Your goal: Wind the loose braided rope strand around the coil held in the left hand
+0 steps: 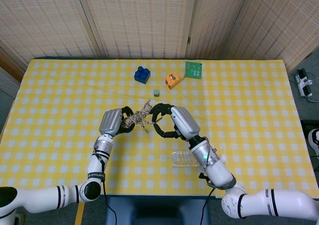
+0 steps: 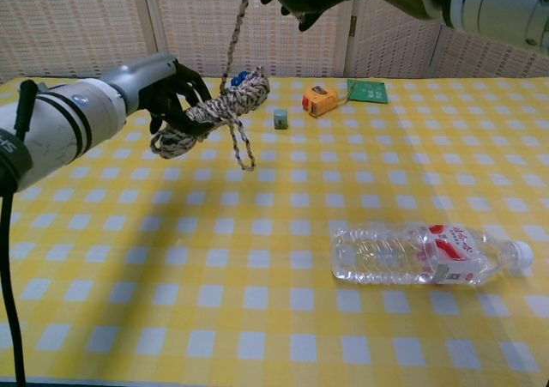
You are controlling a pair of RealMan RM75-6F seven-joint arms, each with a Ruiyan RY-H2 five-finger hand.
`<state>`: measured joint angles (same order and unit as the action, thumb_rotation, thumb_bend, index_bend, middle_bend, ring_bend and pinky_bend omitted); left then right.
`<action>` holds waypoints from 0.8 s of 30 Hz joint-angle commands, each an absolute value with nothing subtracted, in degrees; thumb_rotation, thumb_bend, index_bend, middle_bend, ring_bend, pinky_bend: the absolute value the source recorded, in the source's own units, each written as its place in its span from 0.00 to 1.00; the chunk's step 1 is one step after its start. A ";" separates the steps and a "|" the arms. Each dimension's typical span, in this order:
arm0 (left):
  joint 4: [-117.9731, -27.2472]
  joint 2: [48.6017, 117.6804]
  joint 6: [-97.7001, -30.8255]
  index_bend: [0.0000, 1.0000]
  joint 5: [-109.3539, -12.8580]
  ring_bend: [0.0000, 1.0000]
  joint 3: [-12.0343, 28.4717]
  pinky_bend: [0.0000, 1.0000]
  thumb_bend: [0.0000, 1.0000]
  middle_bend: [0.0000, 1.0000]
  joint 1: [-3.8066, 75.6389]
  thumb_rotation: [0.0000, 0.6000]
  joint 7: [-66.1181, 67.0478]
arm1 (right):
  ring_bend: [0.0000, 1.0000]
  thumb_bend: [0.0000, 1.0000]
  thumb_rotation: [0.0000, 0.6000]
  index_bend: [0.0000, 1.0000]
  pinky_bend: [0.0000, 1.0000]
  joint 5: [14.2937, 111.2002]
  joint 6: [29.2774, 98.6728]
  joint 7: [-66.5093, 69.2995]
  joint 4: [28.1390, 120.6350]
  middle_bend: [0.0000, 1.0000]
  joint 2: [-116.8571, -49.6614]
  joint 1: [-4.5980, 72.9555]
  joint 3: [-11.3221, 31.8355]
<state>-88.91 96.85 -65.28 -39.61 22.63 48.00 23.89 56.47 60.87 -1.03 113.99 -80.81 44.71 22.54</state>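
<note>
A table (image 1: 60, 85) covered with a yellow-and-white checked cloth filled the centre of the head view. Woven, beige panelled screens (image 1: 139, 20) stood behind it across the top of the frame. Grey floor (image 1: 306, 100) showed at the right edge, with a white power strip (image 1: 304, 83) lying on it. Lighting was even.

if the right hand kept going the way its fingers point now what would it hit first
Likely the braided rope coil gripped by the left hand: in the head view the right hand points left toward it. Depth is unclear; the chest view shows it higher, so it might pass above.
</note>
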 commanded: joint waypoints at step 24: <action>-97.73 81.38 -51.50 0.69 -30.54 0.67 35.69 0.76 0.59 0.70 40.46 1.00 -0.23 | 0.35 0.61 1.00 0.62 0.36 59.68 53.50 6.86 100.78 0.40 -80.86 39.06 11.73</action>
<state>-96.70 82.56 -52.48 -30.01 35.36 41.20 0.94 60.18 53.94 6.70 101.46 -80.57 39.22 11.97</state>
